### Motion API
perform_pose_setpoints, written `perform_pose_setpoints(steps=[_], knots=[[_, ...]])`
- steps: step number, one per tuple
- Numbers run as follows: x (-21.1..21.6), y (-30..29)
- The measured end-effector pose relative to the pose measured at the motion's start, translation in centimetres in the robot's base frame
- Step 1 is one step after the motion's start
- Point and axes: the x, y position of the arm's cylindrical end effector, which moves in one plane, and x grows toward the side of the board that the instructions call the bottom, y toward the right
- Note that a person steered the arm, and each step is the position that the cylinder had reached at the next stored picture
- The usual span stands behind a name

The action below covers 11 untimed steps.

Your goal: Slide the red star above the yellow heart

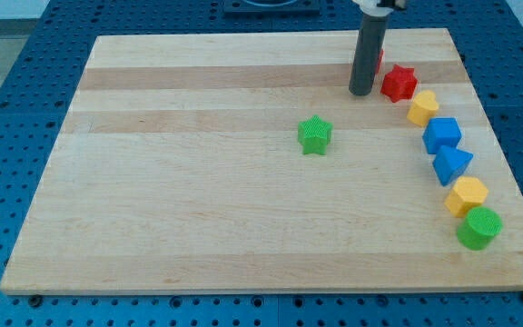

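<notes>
The red star (399,83) lies near the board's top right. The yellow heart (422,107) lies just below and to the right of it, nearly touching. My tip (361,92) rests on the board just left of the red star, a small gap apart. A bit of another red block (379,58) shows behind the rod, above and left of the star; its shape is hidden.
Below the heart a curved row runs down the right side: a blue block (442,134), a blue triangle-like block (451,164), a yellow hexagon-like block (466,195), a green cylinder (478,227). A green star (315,135) sits near the middle. The wooden board (198,209) ends close to the right.
</notes>
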Motion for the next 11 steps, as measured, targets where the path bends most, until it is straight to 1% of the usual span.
perform_pose_setpoints(steps=[2,3,6,8,11], knots=[[0.1,1.9],[-0.8,2.3],[-1.5,2.6],[-3.1,2.5],[-3.2,4.0]])
